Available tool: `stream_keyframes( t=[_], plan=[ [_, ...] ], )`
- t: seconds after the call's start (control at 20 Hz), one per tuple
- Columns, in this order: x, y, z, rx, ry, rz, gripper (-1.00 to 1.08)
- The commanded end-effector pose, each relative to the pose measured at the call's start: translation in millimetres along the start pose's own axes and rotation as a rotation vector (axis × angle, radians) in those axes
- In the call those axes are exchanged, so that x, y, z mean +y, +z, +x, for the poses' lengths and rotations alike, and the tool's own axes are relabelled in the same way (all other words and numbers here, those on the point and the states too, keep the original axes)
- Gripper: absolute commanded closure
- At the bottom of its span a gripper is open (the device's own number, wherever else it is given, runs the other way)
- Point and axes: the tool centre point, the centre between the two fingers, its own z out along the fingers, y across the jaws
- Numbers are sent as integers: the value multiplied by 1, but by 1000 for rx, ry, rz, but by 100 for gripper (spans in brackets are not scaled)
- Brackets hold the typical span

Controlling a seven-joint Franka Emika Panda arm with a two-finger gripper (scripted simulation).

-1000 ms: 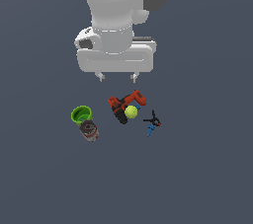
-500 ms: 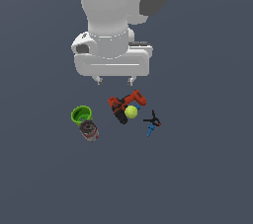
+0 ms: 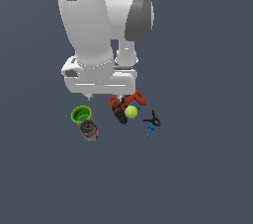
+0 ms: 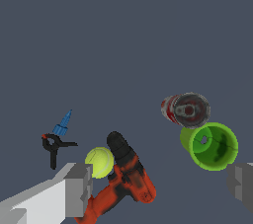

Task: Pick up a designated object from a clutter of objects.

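Gripper (image 4: 157, 188) lower, nearer can (image 3: 89, 130)

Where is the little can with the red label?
In the exterior view, the small grey-red-and-white labelled can lies right beside the bright green cup, on the clutter's left, away from the red-and-black drill.

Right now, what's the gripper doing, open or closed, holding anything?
Gripper: open, fingers wide apart, holding nothing. It hangs above the clutter; the can is untouched.

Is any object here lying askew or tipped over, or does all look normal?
The can lies on its side, touching the upright green cup. The drill also lies flat, with the ball against it. Nothing looks spilled or damaged.
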Motion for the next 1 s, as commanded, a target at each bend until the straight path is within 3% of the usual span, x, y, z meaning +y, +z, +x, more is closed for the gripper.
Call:
stream_keyframes(
  t=[0.0, 0.5, 0.95],
  plan=[
    [15, 21, 7, -5, 4, -3, -92],
    [75, 105, 23, -23, 14, -20, -92],
    [98, 138, 23, -30, 17, -27, -92]
  ],
)
